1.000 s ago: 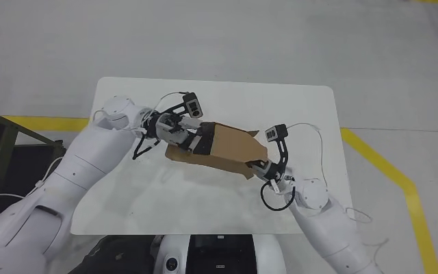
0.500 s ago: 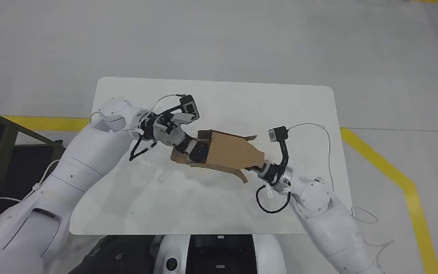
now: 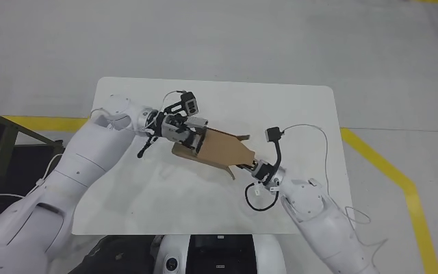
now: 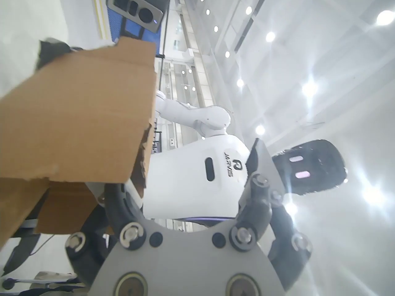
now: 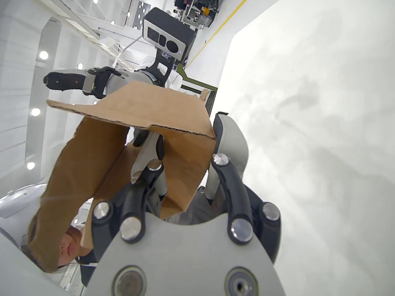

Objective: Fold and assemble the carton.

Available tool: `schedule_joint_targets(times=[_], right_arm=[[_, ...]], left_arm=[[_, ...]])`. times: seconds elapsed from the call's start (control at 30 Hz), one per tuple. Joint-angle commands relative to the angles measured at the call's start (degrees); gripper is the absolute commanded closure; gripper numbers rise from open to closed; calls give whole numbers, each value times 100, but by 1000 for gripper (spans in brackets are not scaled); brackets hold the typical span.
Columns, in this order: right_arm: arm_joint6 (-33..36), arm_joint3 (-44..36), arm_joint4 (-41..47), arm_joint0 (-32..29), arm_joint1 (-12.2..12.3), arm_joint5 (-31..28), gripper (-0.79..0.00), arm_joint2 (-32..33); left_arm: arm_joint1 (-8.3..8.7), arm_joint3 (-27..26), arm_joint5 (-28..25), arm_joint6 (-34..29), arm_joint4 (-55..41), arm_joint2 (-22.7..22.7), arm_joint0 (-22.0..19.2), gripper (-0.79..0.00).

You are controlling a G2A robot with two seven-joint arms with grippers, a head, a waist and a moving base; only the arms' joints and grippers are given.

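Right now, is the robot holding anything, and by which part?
The carton: the right gripper seems to pinch a wall at one end. The left gripper is open, resting against the other end.

The carton (image 3: 219, 147) is made of brown corrugated cardboard, matt and slightly rough, with fluting exposed along its cut edges, which are ragged in places. The surface (image 3: 294, 109) is finished in a smooth, matt white. On the left tool (image 4: 191, 167) and the right tool (image 5: 188, 137), satin grey metal plates, shiny screw heads and matt black links are seen.
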Motion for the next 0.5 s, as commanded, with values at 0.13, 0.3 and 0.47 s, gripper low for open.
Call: schedule_joint_targets(times=[0.13,0.3,0.47], right_arm=[[-251,58,-212,94,-43,300,0,-125],[-327,181,-246,157,-69,388,0,-169],[-358,157,-280,160,-74,453,0,-152]], left_arm=[[-19,-119,-239,126,229,-105,114,-489],[-13,-171,-364,218,498,-232,193,-397],[8,-236,-404,411,900,-326,264,-363]])
